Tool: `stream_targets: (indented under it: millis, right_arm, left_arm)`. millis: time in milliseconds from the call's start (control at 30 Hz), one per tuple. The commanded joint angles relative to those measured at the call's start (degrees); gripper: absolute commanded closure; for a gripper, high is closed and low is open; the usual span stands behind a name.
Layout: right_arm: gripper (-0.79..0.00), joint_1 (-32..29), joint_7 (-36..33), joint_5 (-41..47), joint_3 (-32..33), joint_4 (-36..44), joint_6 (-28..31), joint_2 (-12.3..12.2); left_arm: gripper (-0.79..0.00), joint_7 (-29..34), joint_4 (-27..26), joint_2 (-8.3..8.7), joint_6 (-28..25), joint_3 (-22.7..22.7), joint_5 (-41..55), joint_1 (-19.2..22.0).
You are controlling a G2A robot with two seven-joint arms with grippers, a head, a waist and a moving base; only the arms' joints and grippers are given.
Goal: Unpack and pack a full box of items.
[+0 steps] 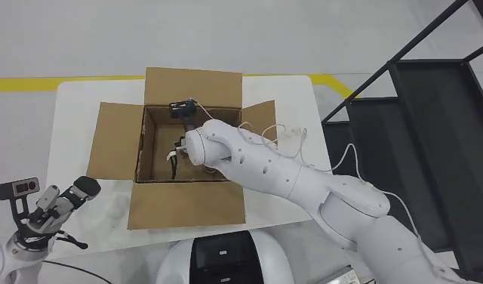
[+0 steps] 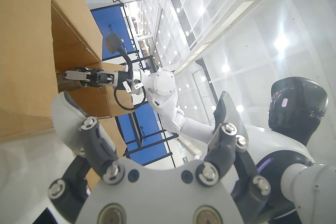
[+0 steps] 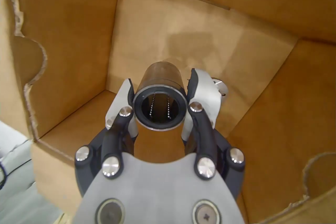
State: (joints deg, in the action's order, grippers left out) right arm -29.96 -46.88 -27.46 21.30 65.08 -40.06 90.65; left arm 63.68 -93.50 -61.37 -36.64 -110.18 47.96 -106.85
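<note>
Bearing (image 3: 160, 93) is clamped between your right fingers (image 3: 202, 88) down inside the box (image 3: 65, 12), long axis running straight out from them toward the box floor, so I'd guess letting it go in the box comes next. Left fingers (image 2: 65, 114) are spread apart, well outside the box.

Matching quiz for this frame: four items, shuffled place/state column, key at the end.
1. right gripper
2. left gripper
3. linear bearing
4. cardboard box

A. open, outside the box
B. top flaps folded outward
C. shut, down inside the box
D. gripped, open end facing the wrist camera

Pairs: 1-C, 2-A, 3-D, 4-B
</note>
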Motion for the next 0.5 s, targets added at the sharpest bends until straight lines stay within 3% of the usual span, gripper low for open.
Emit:
stream_targets:
  millis: [0,233,267,300,333,367,467]
  right_arm:
    - [0.000,0.75,-0.28,-0.21,-1.00,-2.28,-0.05,1.23]
    - [-0.009,2.50,-1.16,1.45,-2.76,-11.00,1.56,5.83]
    - [-0.114,2.73,-1.08,1.52,-2.95,-12.17,1.98,6.44]
    - [-0.363,2.91,-1.08,1.70,-3.08,-13.16,2.39,7.03]
    - [-0.736,3.10,-1.11,1.92,-3.11,-14.10,2.59,7.58]
    - [-0.785,3.25,-0.94,2.19,-3.02,-15.00,2.63,8.10]
    - [-0.785,3.35,0.45,3.06,-2.46,-17.15,2.81,9.46]
  left_arm:
    - [-0.785,0.00,0.00,0.00,0.00,0.00,0.00,0.00]
    - [-0.785,0.00,0.00,0.00,0.00,0.00,0.00,0.00]
    - [-0.785,0.00,0.00,0.00,0.00,0.00,0.00,0.00]
    - [-0.785,0.00,0.00,0.00,0.00,0.00,0.00,0.00]
    - [-0.785,0.00,0.00,0.00,0.00,0.00,0.00,0.00]
    - [-0.785,0.00,0.00,0.00,0.00,0.00,0.00,0.00]
    - [-0.785,0.00,0.00,0.00,0.00,0.00,0.00,0.00]
